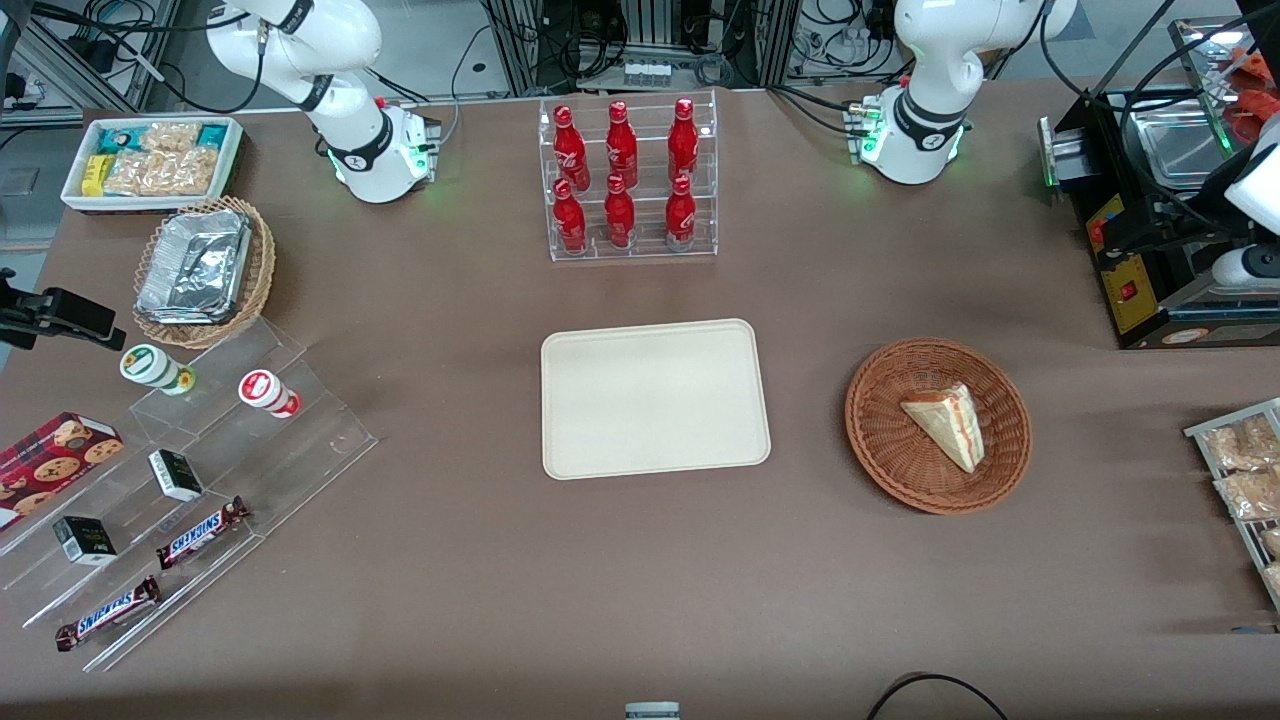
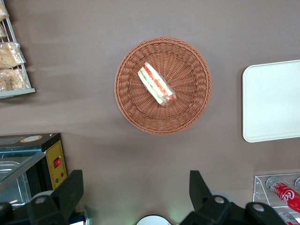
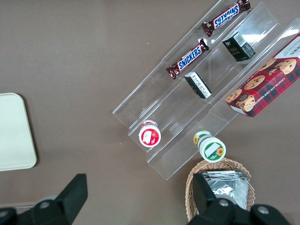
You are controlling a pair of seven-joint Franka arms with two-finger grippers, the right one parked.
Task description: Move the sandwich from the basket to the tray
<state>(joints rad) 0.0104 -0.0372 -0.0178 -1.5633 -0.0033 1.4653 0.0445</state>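
The sandwich (image 2: 157,85) lay in the basket (image 2: 187,119), near its middle, cut edge w/ red and green filling facing up. The basket stood on the brown tabletop (image 1: 480,560), toward the working arm's end, well apart from the cream tray (image 1: 655,398), which had nothing on it. The claw (image 2: 136,192) hung high above the tabletop, fingers (image 2: 199,187) spread wide, holding nothing, not touching basket or sandwich.

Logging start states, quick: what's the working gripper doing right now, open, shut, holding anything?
Gripper: open, holding nothing, raised above the table clear of the basket; the sandwich lies in the basket.
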